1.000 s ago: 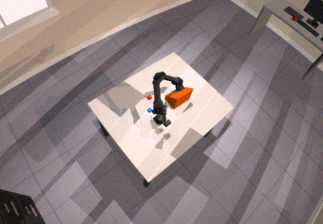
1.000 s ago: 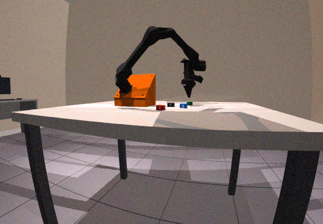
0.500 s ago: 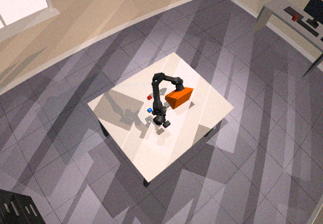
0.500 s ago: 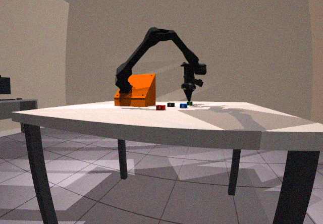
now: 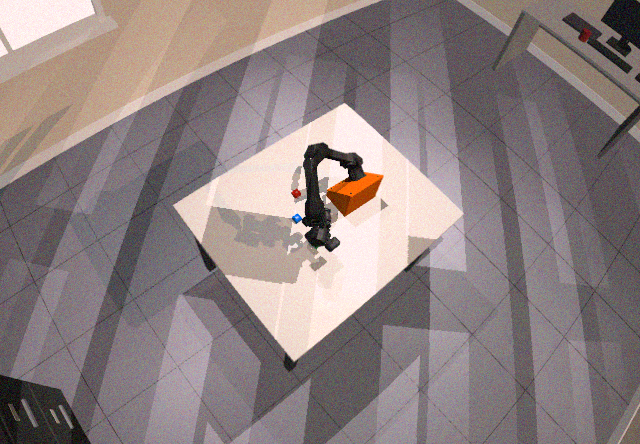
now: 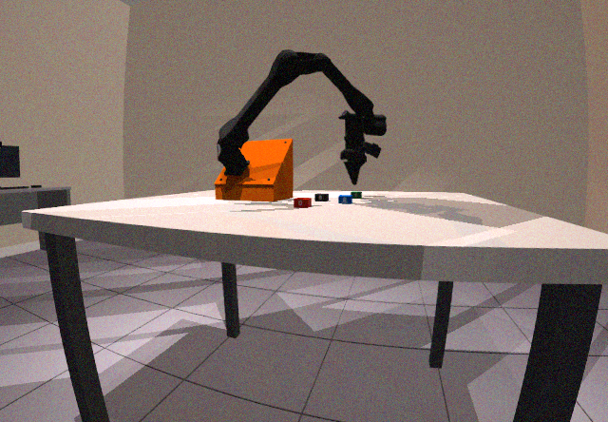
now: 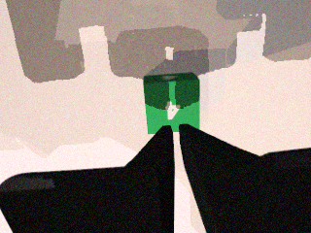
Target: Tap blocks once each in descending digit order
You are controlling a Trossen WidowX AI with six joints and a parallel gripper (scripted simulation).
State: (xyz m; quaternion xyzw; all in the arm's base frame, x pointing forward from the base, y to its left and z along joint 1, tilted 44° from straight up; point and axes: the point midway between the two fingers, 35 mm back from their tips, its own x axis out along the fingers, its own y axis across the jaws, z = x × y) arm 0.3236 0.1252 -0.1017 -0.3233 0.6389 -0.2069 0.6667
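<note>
1. The pale table (image 5: 356, 284) (image 6: 196, 220) is standing on dark legs, with bands of light and shadow lying across its top.
2. The black arm (image 5: 311, 186) (image 6: 259, 98) is arching high over the table and reaching down toward the blocks.
3. The orange base (image 5: 372, 191) (image 6: 282, 177) is sitting on the tabletop, holding up the arm.
4. The gripper (image 5: 317, 240) (image 6: 354, 182) (image 7: 174, 133) is pointing downward, closed on nothing, its tips hovering just above the green block without touching it.
5. Four small blocks, looking much alike in size, are resting on the table. The green block (image 6: 355, 195) (image 7: 172, 104) is wearing a shadow over part of its top, leaving its digit unclear to me. The blue block (image 5: 296, 218) (image 6: 345, 199) is lying near it, the black block (image 6: 321, 197) is sitting between the red and blue ones in the exterior view, and the red block (image 5: 296, 193) (image 6: 302, 202) is showing a 0 on its side.
</note>
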